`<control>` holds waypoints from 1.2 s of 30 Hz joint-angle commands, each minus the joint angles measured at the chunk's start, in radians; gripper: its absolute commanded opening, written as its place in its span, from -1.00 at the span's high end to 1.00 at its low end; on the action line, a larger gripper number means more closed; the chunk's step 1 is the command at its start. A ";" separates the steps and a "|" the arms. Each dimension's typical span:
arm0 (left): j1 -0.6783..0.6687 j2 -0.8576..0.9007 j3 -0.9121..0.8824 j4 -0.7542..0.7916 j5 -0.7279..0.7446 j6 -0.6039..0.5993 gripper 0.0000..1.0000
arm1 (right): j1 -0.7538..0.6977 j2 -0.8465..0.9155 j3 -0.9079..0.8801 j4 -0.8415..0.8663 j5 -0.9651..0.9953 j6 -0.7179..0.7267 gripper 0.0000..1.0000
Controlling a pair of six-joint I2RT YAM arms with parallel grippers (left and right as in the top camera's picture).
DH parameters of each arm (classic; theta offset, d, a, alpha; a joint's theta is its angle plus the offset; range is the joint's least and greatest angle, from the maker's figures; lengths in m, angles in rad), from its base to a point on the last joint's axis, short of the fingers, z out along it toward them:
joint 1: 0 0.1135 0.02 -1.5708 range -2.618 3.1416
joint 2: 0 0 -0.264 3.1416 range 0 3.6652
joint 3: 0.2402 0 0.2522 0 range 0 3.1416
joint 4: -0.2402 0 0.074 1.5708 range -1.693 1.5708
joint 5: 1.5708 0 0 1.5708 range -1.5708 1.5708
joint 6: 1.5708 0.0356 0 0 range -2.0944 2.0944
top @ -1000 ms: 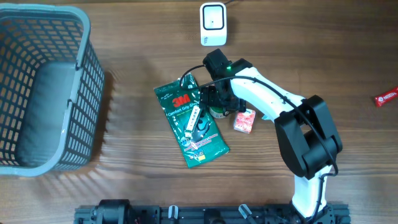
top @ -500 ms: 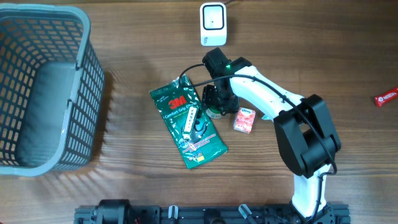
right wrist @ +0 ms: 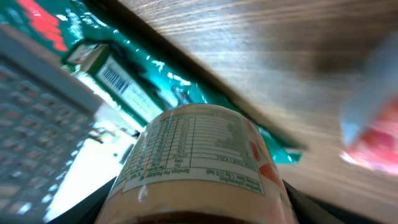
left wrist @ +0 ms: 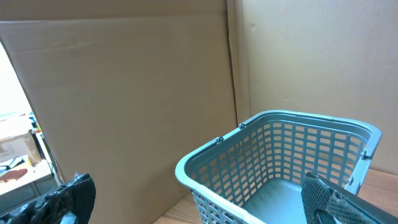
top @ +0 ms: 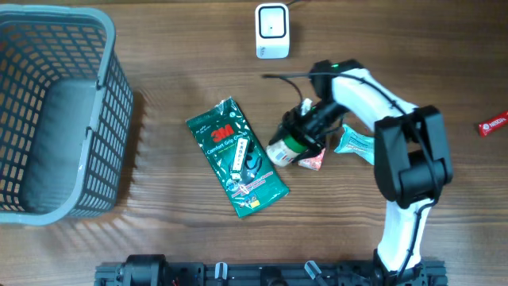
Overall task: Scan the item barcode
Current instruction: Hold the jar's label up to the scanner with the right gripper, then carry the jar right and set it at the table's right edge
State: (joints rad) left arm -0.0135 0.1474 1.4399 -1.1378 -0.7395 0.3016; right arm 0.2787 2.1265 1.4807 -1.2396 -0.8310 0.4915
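Note:
The item is a small bottle (top: 287,148) with a green cap and a pale nutrition label; it is tilted on its side just above the table. My right gripper (top: 305,131) is shut on it. In the right wrist view the bottle (right wrist: 199,155) fills the lower frame between the dark fingers (right wrist: 81,208), and no barcode shows on the face I see. The white scanner (top: 271,30) stands at the back, well apart from the bottle. My left gripper (left wrist: 202,196) is open, with nothing between its fingertips (left wrist: 329,199), and faces the basket (left wrist: 273,118).
A green 3M packet (top: 236,156) lies left of the bottle, a small box with a visible barcode (right wrist: 115,78) on top of it. A pink box (top: 315,160) and a teal packet (top: 353,144) lie beside the gripper. The grey basket (top: 111,95) is at the far left and a red wrapper (top: 492,124) at the far right.
My right arm rose and tilted and its jaws closed on the bottle, tipping it over. The teal packet came into sight. The green packet slid slightly left.

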 commanded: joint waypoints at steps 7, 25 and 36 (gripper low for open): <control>0.005 -0.007 -0.001 0.002 -0.006 0.008 -1.00 | -0.024 0.009 0.014 -0.096 -0.081 -0.174 0.04; 0.005 -0.007 -0.001 0.002 -0.006 0.008 -1.00 | 0.113 0.010 0.363 0.609 0.869 -0.189 0.13; 0.005 -0.007 -0.001 0.002 -0.006 0.008 -1.00 | 0.131 0.211 0.357 1.244 1.041 -0.283 -0.01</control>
State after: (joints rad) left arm -0.0135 0.1471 1.4399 -1.1374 -0.7395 0.3016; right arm 0.4072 2.3135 1.8225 -0.0647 0.1780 0.2462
